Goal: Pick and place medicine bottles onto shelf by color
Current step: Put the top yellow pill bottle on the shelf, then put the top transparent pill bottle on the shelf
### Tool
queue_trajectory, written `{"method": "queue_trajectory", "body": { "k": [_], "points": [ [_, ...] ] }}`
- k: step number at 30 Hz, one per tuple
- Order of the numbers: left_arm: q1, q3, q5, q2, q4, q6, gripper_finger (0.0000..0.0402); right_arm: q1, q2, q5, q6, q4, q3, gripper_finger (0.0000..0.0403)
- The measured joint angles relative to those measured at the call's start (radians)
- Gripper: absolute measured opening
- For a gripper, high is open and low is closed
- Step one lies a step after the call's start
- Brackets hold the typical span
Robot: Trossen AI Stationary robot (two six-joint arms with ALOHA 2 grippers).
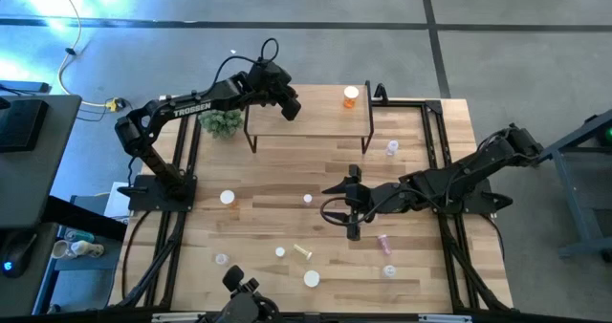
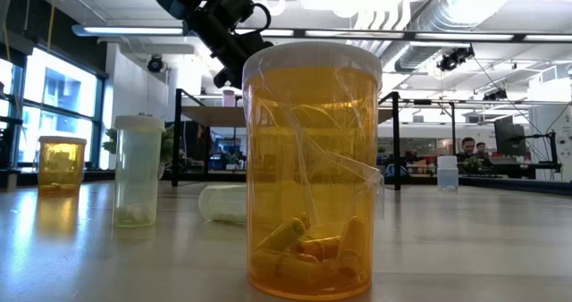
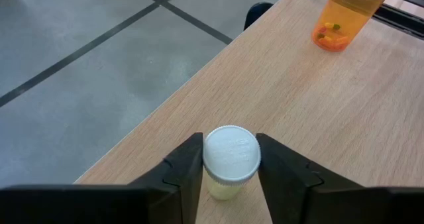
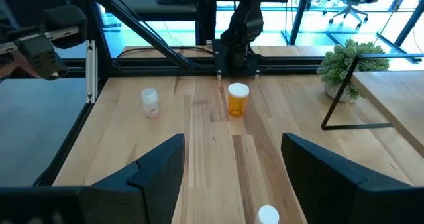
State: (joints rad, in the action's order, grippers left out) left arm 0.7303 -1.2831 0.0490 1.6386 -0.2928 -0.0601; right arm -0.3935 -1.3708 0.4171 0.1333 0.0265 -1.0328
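Bottles are being sorted by colour, and one yellow-green bottle [image 3: 230,164] is sitting upright between the left gripper's [image 3: 230,174] fingers [image 3: 185,171], which are flanking its white cap narrowly at the shelf's [image 3: 298,118] near end. Whether they are gripping or just letting go cannot be told. Farther along the shelf, an orange bottle [image 3: 341,18] is standing upright. The right gripper [image 1: 350,208] is waiting mid-table, fingers spread wide and empty, with loose bottles around it.
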Motion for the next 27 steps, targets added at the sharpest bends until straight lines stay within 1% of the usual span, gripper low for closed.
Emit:
{"method": "queue_trajectory", "body": {
  "k": [17,22,27],
  "points": [
    [0.0,0.0,0.0,-0.004,0.004,-0.015,0.0165,0.0,0.0,0.0,0.0,0.0,0.0,0.0243],
    [0.0,0.001,0.0,-0.048,0.001,-0.016,0.0176,0.0,0.0,0.0,0.0,0.0,0.0,0.0243],
    [0.0,0.0,0.0,-0.12,-0.016,-0.016,0.0179,0.0,0.0,0.0,0.0,0.0,0.0,0.0243]
  ]
}}
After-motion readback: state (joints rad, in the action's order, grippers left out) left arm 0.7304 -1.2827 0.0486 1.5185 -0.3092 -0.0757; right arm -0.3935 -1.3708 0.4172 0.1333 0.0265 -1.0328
